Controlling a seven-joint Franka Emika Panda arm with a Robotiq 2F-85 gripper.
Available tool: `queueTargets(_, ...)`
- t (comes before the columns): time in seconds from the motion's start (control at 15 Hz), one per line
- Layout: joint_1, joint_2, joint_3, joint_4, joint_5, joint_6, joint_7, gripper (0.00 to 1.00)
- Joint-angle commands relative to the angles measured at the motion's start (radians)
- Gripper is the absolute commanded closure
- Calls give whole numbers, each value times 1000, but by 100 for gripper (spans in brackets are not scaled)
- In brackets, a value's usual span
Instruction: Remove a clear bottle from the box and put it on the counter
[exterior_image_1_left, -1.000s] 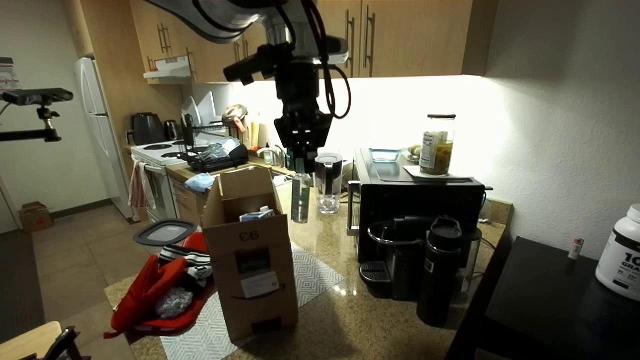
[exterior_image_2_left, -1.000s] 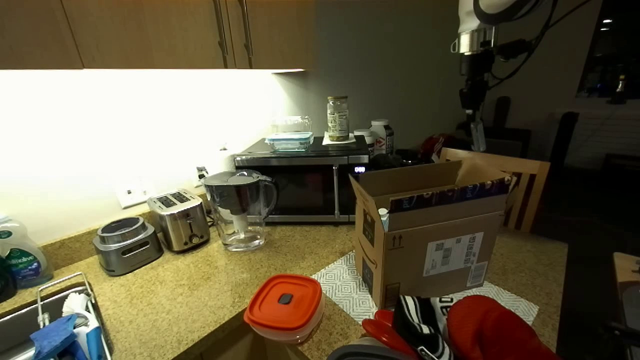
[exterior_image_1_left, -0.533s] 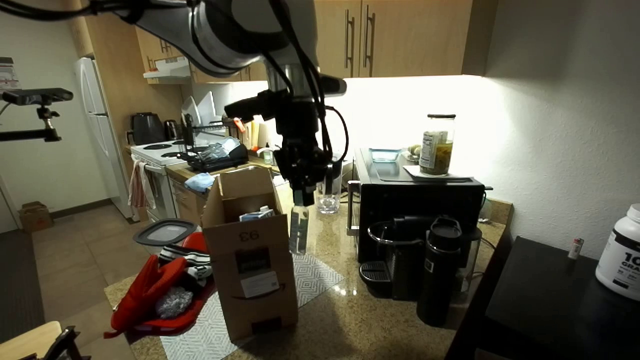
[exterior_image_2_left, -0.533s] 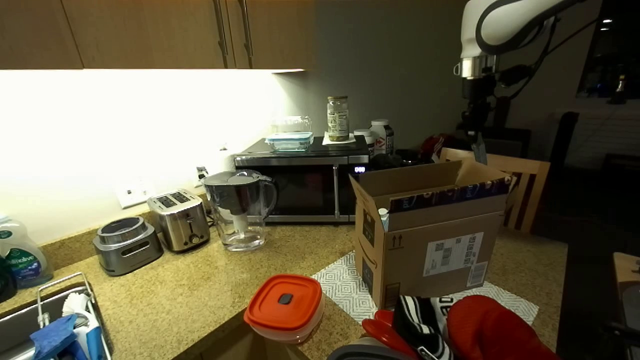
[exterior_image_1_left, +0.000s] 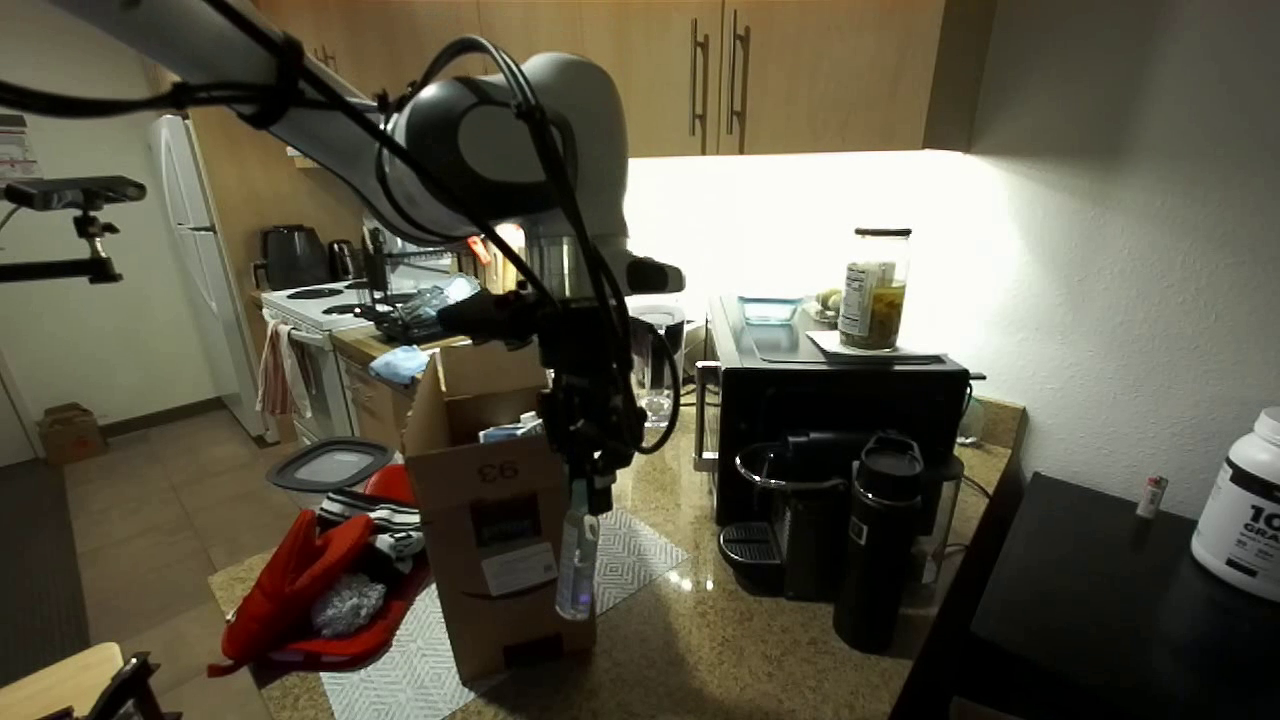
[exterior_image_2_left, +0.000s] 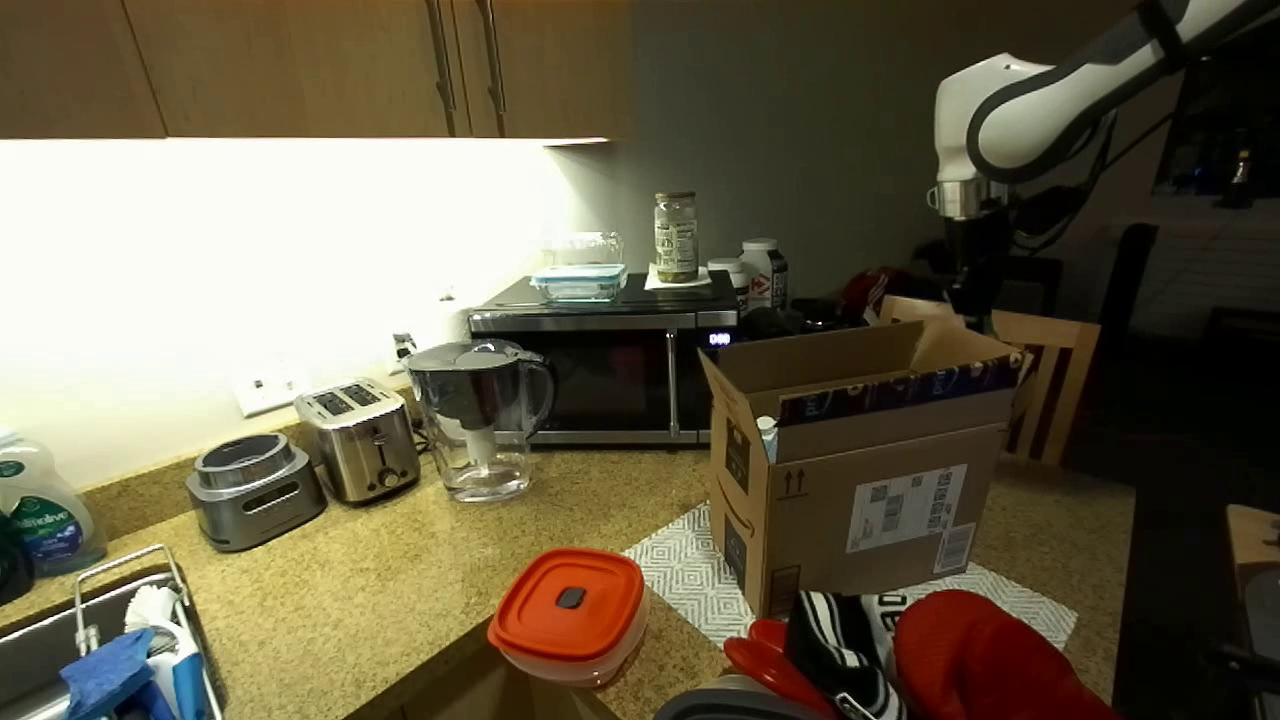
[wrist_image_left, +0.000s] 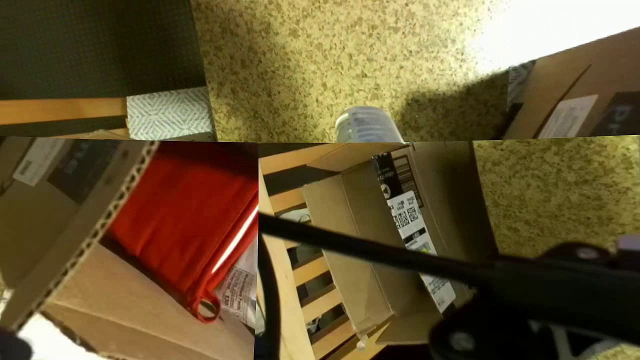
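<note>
Beside the matt cardboard box (exterior_image_1_left: 500, 540) we see a transparent bottle (exterior_image_1_left: 577, 570) and red cloth (exterior_image_2_left: 985, 655); around it, a glossy stone bench (exterior_image_1_left: 700, 640); well apart from it, a shiny metal toaster (exterior_image_2_left: 358, 440).

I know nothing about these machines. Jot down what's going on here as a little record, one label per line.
Setting: kitchen, at a counter
Machine: robot arm, reaching down
Held: clear bottle, slightly tilted; contents unclear
Jaws: closed on the bottle's upper end
Box: cardboard box, top open, standing on a patterned mat
Inside box: blue-and-white item; the rest hidden here
Bottle's place: outside the box, over the counter; whether its base touches is hard to tell
Nearby: water pitcher, toaster, red-lidded container
Progress: bottle out, not yet released
</note>
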Motion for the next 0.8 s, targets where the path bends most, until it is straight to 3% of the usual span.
queueTargets(0.0, -26, -2, -7, -60, -56, 56, 47, 94)
queueTargets(0.73, -48, 73, -42, -210, -91, 335, 162, 94)
